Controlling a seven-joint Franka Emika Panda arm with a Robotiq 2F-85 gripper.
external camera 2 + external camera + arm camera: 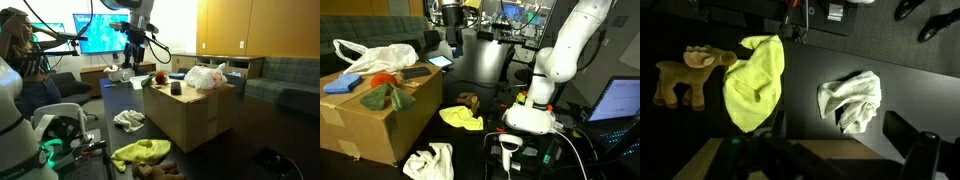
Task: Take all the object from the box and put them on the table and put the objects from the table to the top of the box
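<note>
Gripper [137, 60] hovers well apart from yellow cloth [140, 152].

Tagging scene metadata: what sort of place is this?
Most likely a robotics lab or office lounge, not a home. A large monitor with a lit display stands behind the work area, an open laptop sits beside the arm's base, and a grey sofa lines the wood-panelled wall.

Glossy white arm [567, 45], rounded joints
</note>
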